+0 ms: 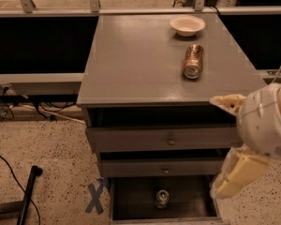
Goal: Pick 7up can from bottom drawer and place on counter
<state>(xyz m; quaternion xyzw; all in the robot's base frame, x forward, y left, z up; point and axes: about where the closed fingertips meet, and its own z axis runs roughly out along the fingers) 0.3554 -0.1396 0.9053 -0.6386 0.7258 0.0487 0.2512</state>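
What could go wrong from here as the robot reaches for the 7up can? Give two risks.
The pincer, open at the cabinet's right side above the bottom drawer, could clip its thin wall descending. The 7up can stands low in that narrow space; a cramped grasp might topple it.

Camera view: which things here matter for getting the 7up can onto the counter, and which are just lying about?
Part of the job: 7up can, standing in the open bottom drawer; counter; gripper, open, right of the drawers.
Lying about: copper can on its side, white bowl, both on the counter; blue tape X on the floor.
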